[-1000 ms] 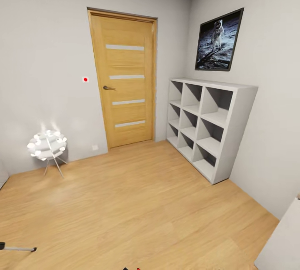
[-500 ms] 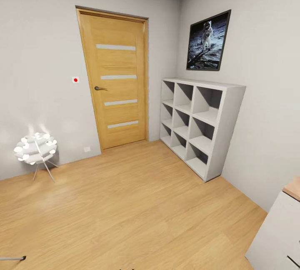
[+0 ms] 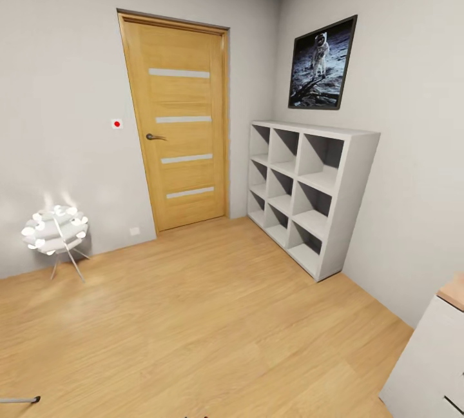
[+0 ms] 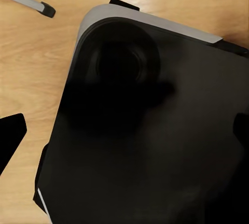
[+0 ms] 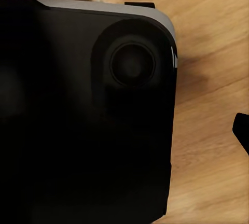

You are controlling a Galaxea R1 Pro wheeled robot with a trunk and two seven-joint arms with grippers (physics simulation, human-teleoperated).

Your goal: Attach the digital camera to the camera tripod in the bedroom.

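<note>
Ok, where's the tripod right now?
One tripod leg pokes in at the head view's bottom left corner, low over the wood floor, nearer the robot than the white lamp. Its foot also shows in the left wrist view.

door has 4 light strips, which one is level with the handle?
The second strip from the top on the wooden door: it sits nearest, a little above the handle. One strip lies above it, two below.

Bright, evenly lit room; floor lamp [image 3: 55, 232] glows, wrist views perhaps underexposed.
</note>
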